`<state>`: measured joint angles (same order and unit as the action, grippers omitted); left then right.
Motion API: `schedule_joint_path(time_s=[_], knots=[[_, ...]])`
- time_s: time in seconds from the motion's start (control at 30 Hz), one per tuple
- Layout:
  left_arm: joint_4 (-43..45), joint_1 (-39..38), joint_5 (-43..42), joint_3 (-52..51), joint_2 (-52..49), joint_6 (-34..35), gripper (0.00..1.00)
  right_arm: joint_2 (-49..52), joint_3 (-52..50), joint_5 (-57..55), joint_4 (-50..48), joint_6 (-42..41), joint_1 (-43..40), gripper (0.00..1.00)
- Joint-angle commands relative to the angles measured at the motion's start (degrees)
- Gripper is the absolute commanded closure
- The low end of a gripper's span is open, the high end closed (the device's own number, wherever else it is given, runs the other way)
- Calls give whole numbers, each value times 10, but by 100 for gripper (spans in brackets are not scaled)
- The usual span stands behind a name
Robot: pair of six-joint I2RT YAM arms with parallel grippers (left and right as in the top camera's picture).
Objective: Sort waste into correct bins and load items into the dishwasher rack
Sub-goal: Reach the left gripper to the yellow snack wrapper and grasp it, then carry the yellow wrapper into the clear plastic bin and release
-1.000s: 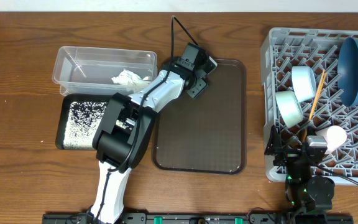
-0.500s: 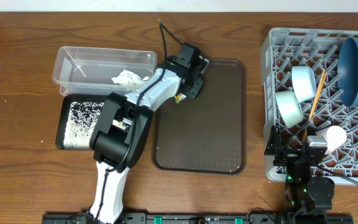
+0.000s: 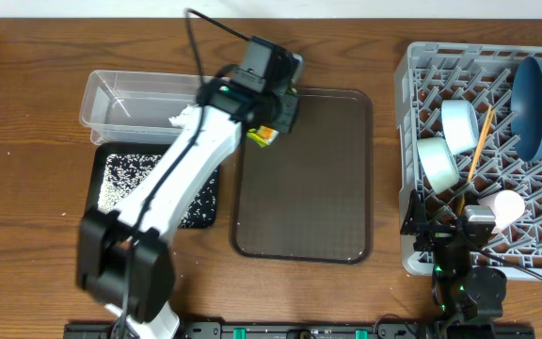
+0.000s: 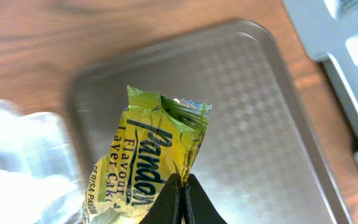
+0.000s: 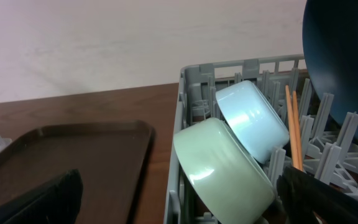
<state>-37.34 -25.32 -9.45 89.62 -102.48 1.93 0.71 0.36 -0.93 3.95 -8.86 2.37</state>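
Observation:
The yellow-green snack wrapper [image 4: 151, 155] hangs pinched by one edge in my left gripper [image 4: 180, 186], which is shut on it. From overhead the wrapper [image 3: 263, 137] and left gripper [image 3: 269, 121] hover over the brown tray's far-left corner, beside the clear tub [image 3: 111, 94] holding the white tissue [image 3: 191, 119]. Rice [image 3: 130, 174] lies in the black tray [image 3: 95, 202]. My right gripper [image 5: 185, 208] stands wide open at the rack's [image 3: 412, 85] front-left corner. Its jaws hold nothing. The rack carries the deep-blue bowl [image 3: 539, 104], light-blue bowl [image 3: 459, 122], pale-green bowl [image 3: 436, 162], chopsticks [image 3: 480, 141] and white cup [image 3: 509, 205].
The dark brown serving tray [image 3: 318, 188] lies in the middle between the bins and the rack. The left arm stretches diagonally over the black tray and the tub's right end. Bare wooden table surrounds everything.
My left gripper closed on the wrapper on the brown tray and lifted it. The arm then swung left, toward the clear tub. The right arm stayed still.

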Motion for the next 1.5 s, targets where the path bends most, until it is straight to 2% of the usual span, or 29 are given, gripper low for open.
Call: schedule_joint_path(time_s=[0.0,0.1,0.3,0.33,0.4,0.43,0.47,0.83,1.03,1.27,1.43,1.47], knots=[[-7,33,81,2,-3,-17,94,-2,0,-3,2,4,-5,1],[1,66,81,2,-13,-118,94,-2,0,-3,2,4,-5,1],[13,122,84,2,-34,-183,92,-2,0,-3,2,4,-5,1],[11,127,84,2,-33,-182,83,-2,0,-3,2,4,-5,1],[5,132,84,2,-21,-182,29,-2,0,-3,2,4,-5,1],[2,132,84,2,-12,-182,21,-2,0,-3,2,4,-5,1],[-3,131,85,2,0,-182,18,-2,0,-3,2,4,-5,1],[-123,127,84,2,218,-131,12,-2,0,-3,2,4,-5,1],[-210,127,84,2,322,-60,11,-2,0,-3,2,4,-5,1],[-245,127,94,2,391,-66,10,-2,0,-3,2,4,-5,1],[-312,123,95,2,421,-65,9,-2,0,-3,2,4,-5,1],[-326,123,95,2,428,-65,3,-2,0,-3,2,4,-5,1]])
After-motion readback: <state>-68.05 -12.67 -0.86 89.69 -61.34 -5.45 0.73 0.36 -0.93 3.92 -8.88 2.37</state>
